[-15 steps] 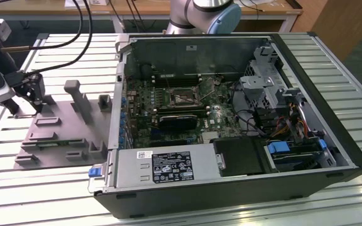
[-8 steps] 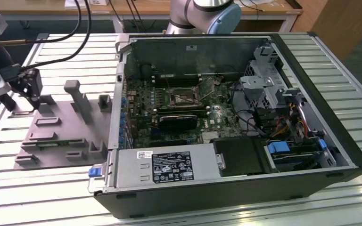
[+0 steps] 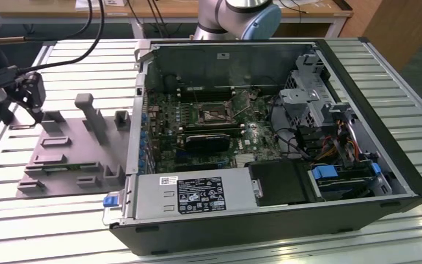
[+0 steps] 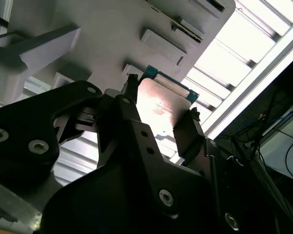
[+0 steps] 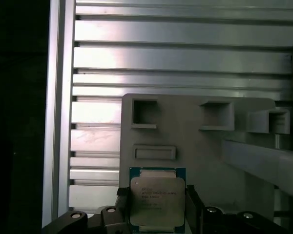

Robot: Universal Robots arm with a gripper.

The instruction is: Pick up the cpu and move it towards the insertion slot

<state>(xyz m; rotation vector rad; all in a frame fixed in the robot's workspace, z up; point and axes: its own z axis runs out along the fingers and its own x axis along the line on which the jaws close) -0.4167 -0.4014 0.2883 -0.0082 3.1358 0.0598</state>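
Half done: gripper (image 5: 157, 207) pinches the cpu (image 5: 156, 195) at the grey fixture (image 5: 210, 146); the insertion slot (image 3: 212, 113) lies well apart, toward the exterior view's right.

- On the surface (image 3: 387, 71), at the exterior view's left: fixture plate (image 3: 64, 159); just beside it, rightwards: computer case (image 3: 270, 231).
- Inside the case, on the board (image 3: 262, 135): insertion slot (image 3: 212, 113).
- Clamped in the tool (image 5: 156, 212), over the plate's edge: cpu (image 5: 156, 197).

counts stand at | cpu (image 5: 157, 204): 1 | insertion slot (image 3: 212, 113): 1 | end effector (image 5: 156, 194): 1, with 2 fingers (image 5: 192, 207) | grey fixture plate (image 3: 64, 159): 1 | open computer case (image 3: 270, 231): 1 | power supply (image 3: 189, 195): 1 | robot arm (image 3: 240, 16): 1 | slatted tabletop (image 3: 35, 231): 1
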